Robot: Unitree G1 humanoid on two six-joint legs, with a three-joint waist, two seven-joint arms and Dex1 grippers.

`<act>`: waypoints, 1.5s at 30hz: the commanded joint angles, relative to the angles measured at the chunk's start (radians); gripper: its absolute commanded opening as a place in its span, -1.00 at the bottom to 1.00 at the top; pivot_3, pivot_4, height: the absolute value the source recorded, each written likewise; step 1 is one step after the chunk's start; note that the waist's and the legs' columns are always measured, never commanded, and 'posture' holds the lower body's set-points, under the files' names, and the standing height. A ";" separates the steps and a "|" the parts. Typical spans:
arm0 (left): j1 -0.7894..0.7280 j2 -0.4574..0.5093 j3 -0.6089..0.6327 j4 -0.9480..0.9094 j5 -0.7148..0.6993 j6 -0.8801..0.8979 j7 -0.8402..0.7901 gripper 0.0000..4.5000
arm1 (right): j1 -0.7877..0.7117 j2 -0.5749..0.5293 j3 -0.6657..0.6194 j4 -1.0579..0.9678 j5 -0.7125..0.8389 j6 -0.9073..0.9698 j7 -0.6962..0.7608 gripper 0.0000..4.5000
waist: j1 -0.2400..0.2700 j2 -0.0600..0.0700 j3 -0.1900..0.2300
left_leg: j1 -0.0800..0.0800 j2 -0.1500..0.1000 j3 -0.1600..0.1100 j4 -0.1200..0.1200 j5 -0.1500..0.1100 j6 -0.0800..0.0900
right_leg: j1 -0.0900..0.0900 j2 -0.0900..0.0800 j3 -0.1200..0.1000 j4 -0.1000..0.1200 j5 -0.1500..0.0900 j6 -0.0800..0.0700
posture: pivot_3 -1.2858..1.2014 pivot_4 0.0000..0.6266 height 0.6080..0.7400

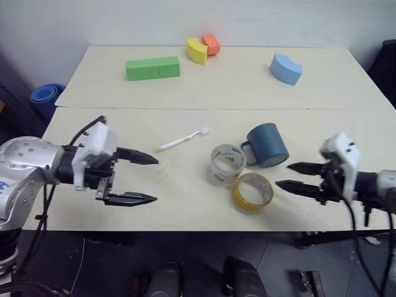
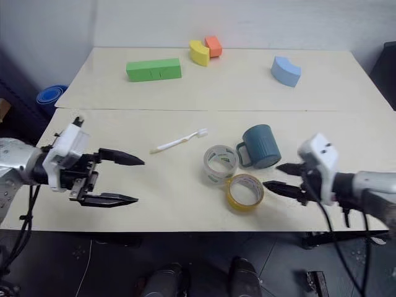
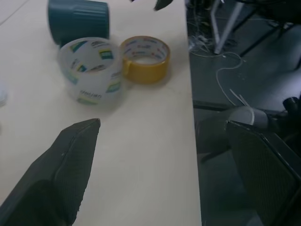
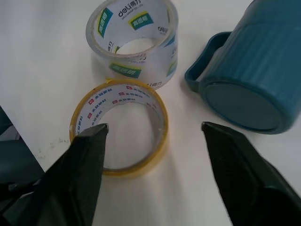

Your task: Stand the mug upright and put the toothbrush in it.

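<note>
The dark teal mug (image 1: 267, 144) rests on its side on the table (image 1: 185, 210) with its handle toward a clear tape roll (image 1: 227, 163). Left of it, the white toothbrush (image 1: 184, 140) lies flat with its head pointing toward the mug. My right gripper (image 1: 284, 175) hovers open just right of the mug and of a yellow tape roll (image 1: 252, 190); in the right wrist view the mug (image 4: 249, 80) lies ahead, off to one side of the fingers. My left gripper (image 1: 156, 179) is open over bare table, near the toothbrush's handle end, holding nothing.
The two tape rolls sit close together, touching or nearly touching the mug's handle side. Along the far table lie a green block (image 1: 152, 68), a yellow block (image 1: 197, 51), an orange block (image 1: 211, 43) and a blue block (image 1: 285, 68). The table's front edge runs just below both grippers.
</note>
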 commanded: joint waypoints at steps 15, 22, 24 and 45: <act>-0.151 -0.094 -0.122 -0.008 0.032 -0.021 -0.004 1.00 | -0.075 0.131 0.238 0.056 -0.133 0.058 -0.224 -0.07 | -0.001 0.000 0.000 | -0.001 0.000 0.000 0.000 0.000 0.000 | 0.000 0.000 -0.001 -0.001 0.000 0.000 | 0.03 -0.52 1.00; -0.167 -0.096 -0.112 0.014 0.033 -0.019 -0.007 1.00 | -0.050 0.128 0.238 0.041 -0.156 0.030 -0.205 -0.99 | 0.000 -0.001 0.000 | -0.001 0.000 0.000 0.000 0.000 0.000 | 0.000 0.000 -0.001 -0.001 0.000 0.000 | 0.03 -0.52 1.00; -0.165 -0.093 -0.112 0.023 0.039 -0.028 -0.013 1.00 | -0.033 0.117 0.204 0.015 -0.144 0.046 -0.202 -0.99 | 0.000 -0.001 0.000 | -0.001 0.000 0.000 0.000 0.000 0.000 | 0.000 0.001 -0.001 -0.001 0.000 0.000 | 0.03 -0.52 1.00; -0.256 -0.174 -0.137 0.079 0.062 -0.047 -0.008 1.00 | -0.141 -0.111 -0.060 1.020 -0.462 -0.385 -0.107 -0.36 | -0.031 0.001 0.000 | -0.001 0.000 0.001 -0.001 0.001 0.001 | 0.000 0.001 0.000 -0.002 0.000 0.000 | 0.03 -0.52 1.00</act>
